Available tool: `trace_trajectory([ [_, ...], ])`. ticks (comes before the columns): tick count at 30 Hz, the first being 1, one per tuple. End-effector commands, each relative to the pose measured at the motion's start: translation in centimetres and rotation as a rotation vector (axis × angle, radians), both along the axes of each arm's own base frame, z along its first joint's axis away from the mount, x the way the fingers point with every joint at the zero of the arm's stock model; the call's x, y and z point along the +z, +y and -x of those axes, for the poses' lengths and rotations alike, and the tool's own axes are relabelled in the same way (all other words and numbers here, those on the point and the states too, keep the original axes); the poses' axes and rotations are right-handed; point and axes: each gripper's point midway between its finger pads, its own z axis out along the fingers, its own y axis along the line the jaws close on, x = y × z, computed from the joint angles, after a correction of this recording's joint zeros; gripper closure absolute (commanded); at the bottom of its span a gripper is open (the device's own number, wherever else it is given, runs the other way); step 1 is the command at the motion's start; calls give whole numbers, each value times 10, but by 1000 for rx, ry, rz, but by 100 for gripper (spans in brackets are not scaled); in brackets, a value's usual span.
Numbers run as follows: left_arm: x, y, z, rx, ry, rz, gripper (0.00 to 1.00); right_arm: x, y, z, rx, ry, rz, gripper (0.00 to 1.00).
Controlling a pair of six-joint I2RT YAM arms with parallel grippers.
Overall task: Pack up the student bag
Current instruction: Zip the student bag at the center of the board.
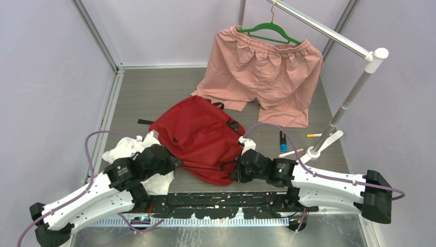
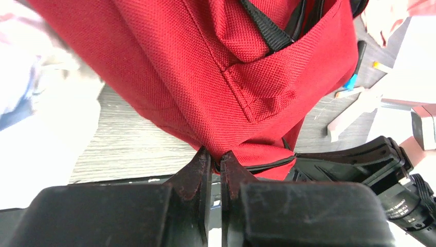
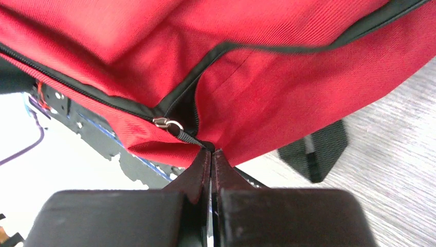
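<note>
The red student bag [image 1: 198, 136] lies flat mid-table, its near edge between my two arms. My left gripper [image 1: 177, 162] is at the bag's near left edge. In the left wrist view it [image 2: 216, 159] is shut on a fold of the bag's red fabric [image 2: 205, 77] beside a black zipper line. My right gripper [image 1: 237, 172] is at the near right corner. In the right wrist view it [image 3: 211, 150] is shut on the zipper pull [image 3: 180, 133] that hangs from the silver slider [image 3: 162, 122] on the bag [image 3: 283, 77]. The zipper is parted a little above the slider.
A white plastic bag [image 1: 128, 149] lies left of the backpack, under my left arm. Pink shorts [image 1: 262, 72] hang on a green hanger from a metal rack [image 1: 349, 100] at the back right. Pens [image 1: 283, 140] lie near the rack's foot. A black strap end [image 3: 316, 152] rests on the table.
</note>
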Motion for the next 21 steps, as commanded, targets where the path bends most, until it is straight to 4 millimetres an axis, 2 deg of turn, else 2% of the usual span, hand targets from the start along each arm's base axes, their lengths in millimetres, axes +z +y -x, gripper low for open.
trace_trajectory([
  [1,3,63,-5,158,-67,-140,100,-29,-44,-10,-128,22,174,99],
  [6,10,80,-2,192,-98,-160,100,-20,-51,-24,-194,-5,202,99],
  [9,14,87,-7,196,-122,-219,100,-13,-63,-33,-235,-35,252,99],
  [14,21,89,-13,177,-105,-320,100,-16,-78,-54,-351,30,226,99],
  [17,34,82,-20,138,-147,-330,100,-6,-72,-61,-345,42,169,99],
  [18,39,75,-23,98,-170,-323,95,0,-64,-60,-310,37,136,99],
  [19,47,64,-26,47,-196,-305,83,6,-56,-59,-275,34,99,99],
  [21,62,37,-29,-113,-256,-277,68,22,-39,-54,-189,36,13,99],
])
